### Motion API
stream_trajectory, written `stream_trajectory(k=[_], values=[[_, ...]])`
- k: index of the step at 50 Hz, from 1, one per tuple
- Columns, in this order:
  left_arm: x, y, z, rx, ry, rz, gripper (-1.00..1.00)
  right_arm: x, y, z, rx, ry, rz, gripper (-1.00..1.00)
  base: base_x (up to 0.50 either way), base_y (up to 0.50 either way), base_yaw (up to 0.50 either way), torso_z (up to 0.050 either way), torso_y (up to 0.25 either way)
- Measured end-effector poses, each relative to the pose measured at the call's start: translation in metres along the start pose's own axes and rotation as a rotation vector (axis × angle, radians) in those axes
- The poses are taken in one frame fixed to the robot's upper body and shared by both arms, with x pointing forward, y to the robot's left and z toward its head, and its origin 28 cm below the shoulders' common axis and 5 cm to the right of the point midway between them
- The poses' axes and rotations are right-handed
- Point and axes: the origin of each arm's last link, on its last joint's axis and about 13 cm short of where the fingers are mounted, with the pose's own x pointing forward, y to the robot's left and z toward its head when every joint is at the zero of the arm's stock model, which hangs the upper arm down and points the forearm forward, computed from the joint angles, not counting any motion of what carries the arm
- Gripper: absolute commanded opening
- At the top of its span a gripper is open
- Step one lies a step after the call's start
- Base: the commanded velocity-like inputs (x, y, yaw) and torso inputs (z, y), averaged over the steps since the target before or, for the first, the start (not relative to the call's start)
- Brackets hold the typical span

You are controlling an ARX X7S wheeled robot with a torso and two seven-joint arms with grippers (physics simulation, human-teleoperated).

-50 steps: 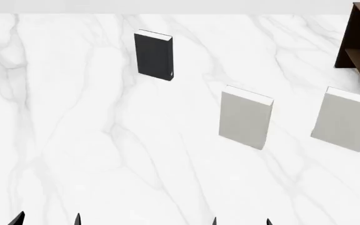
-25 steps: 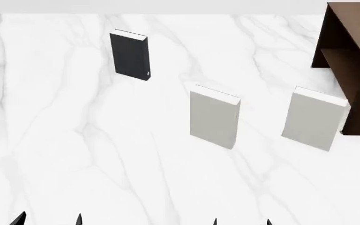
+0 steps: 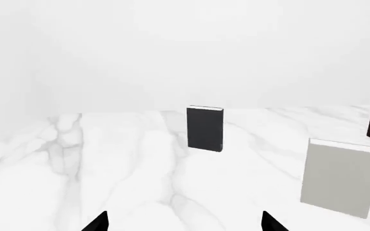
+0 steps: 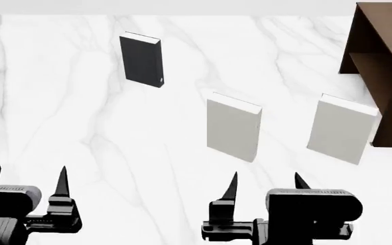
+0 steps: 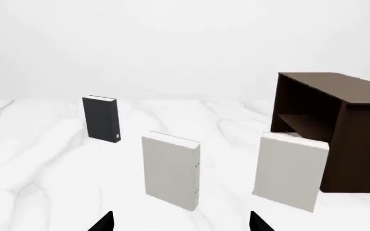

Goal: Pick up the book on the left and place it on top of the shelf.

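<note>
The black book (image 4: 142, 60) stands upright on the white marble surface at the far left, white page edges on top; it also shows in the left wrist view (image 3: 205, 129) and the right wrist view (image 5: 101, 119). The dark brown shelf (image 4: 380, 66) stands at the far right, and the right wrist view shows its flat top board (image 5: 339, 86). My left gripper (image 4: 26, 176) is open near the front left, well short of the book. My right gripper (image 4: 265, 182) is open in front of the pale books. Nothing is between either pair of fingers.
Two pale grey books stand upright: one in the middle (image 4: 234, 133), one against the shelf's front (image 4: 340, 129). The marble surface (image 4: 80, 132) runs back to a white wall.
Both arms have risen into the head view; earlier only fingertips showed at the bottom edge. Between one second and half a second ago the view shifted right, bringing more shelf in.
</note>
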Motion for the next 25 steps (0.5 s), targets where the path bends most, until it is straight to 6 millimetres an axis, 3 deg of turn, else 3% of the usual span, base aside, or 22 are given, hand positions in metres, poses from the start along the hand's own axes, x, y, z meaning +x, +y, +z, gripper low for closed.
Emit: stream_trajectory(k=[8, 14, 20, 25], values=[[0.021, 0.011, 0.063, 0.036, -0.052, -0.008, 1.00, 0.027, -0.002, 0.064, 0.008, -0.023, 0.012, 1.00, 0.00, 0.00, 0.00, 0.000, 0.000], [0.031, 0.017, 0.099, 0.069, -0.081, -0.005, 1.00, 0.041, -0.003, 0.106, -0.006, -0.047, 0.010, 1.00, 0.00, 0.00, 0.00, 0.000, 0.000], [0.036, 0.022, 0.121, 0.089, -0.100, 0.002, 1.00, 0.048, -0.003, 0.135, -0.010, -0.057, 0.013, 1.00, 0.02, 0.00, 0.00, 0.000, 0.000], [0.038, 0.025, 0.131, 0.098, -0.106, 0.006, 1.00, 0.050, -0.003, 0.147, -0.019, -0.059, 0.018, 1.00, 0.50, 0.00, 0.00, 0.000, 0.000]])
